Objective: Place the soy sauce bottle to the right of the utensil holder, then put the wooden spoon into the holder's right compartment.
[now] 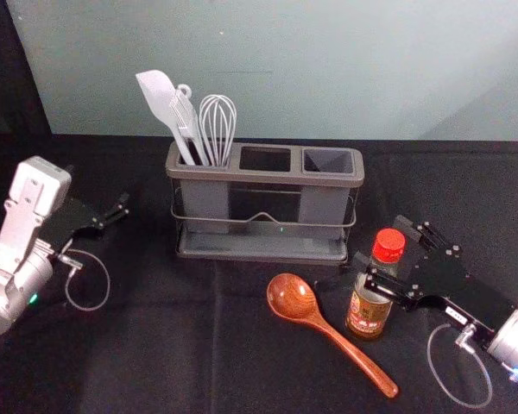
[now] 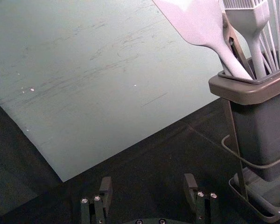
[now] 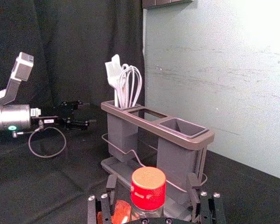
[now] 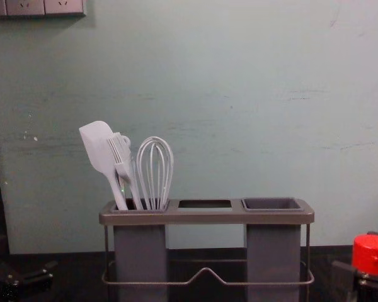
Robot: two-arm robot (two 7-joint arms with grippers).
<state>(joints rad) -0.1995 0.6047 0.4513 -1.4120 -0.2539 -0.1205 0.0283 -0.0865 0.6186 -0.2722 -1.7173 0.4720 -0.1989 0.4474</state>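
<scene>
At lower right, the right gripper (image 1: 382, 249) is straddling the upright soy sauce bottle (image 1: 369, 310), jaws apart; at middle left, the left gripper (image 1: 123, 207) is hovering, jaws apart.

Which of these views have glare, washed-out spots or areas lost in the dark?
Right wrist view: part of the wall is washed out, nearly white; left wrist view: bright glare on the spatula; head view: black cloth hides most shadows; chest view: the area below the wall is nearly black.
</scene>
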